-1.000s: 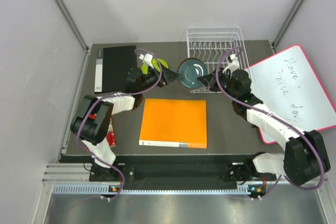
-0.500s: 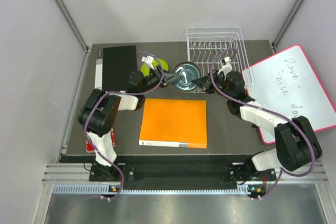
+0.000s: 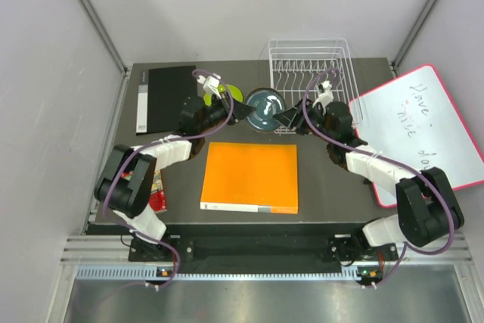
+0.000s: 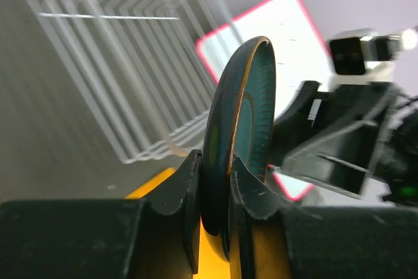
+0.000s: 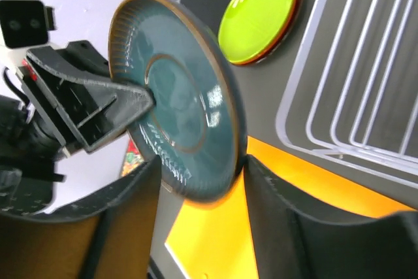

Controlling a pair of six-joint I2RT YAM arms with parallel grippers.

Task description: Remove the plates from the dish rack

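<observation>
Dish rack (image 3: 308, 51) at the far edge shows only prongs, so this reads as the final plate. Both arms reach inward from either side with their wrists facing each other. The grey-blue plate (image 3: 262, 105) is held roughly flat between them, above the table just left of the rack. Left gripper (image 3: 243, 110) is clamped tight on its rim. Right gripper (image 3: 283, 117) stands wide, rim between its fingers, no pinch (looks like a handover). Next, probably: right backs clear, left lays it flat on the lime green plate (image 3: 233, 94).

The pink-edged whiteboard (image 3: 432, 128) at three o'clock carries faint blue handwriting, seemingly "Have a nice day".
</observation>
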